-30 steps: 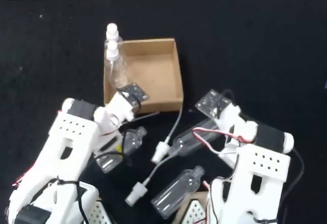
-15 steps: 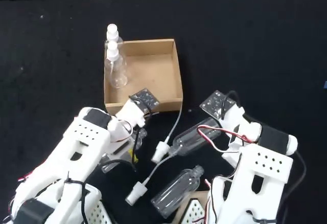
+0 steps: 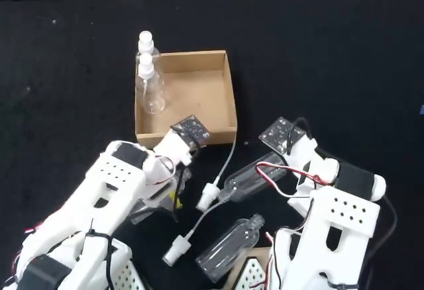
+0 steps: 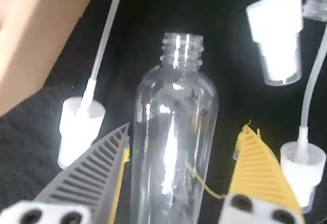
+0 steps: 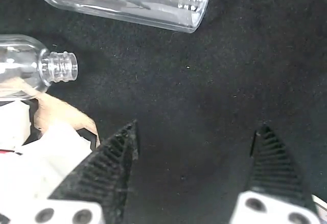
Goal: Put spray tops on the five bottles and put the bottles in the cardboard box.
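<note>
LEFT CLAW OVER BOTTLE: The left gripper [image 4: 185, 129] hangs with its jaws spread to either side of an uncapped bottle [image 4: 173, 91]. It has not clamped, and a sliver of gap shows at the yellow jaw. The bottle lies flat on the black table [image 5: 230, 70] directly under the claw. Its long axis runs out along the claw's own reach, with the threaded neck pointing away, roughly toward the near wall of the cardboard box [image 3: 230, 98]. The jaws sit across its body, so a squeeze would likely catch it at mid-length. The left arm is plainly the nearer one.

The right gripper [image 5: 198, 127] is parted wide over bare table and holds nothing. A second bare bottle [image 3: 255, 177] and a third bare bottle [image 3: 232, 240] lie near it.

The count is five bottles. Three lie uncapped and two stand upright at the box's far left corner: a capped bottle [image 3: 151, 91] inside, and a farther capped bottle [image 3: 144, 40] that may or may not be within the wall. Three loose spray tops [image 4: 80, 127], each trailing a dip tube, lie around the straddled bottle. There is one box.
</note>
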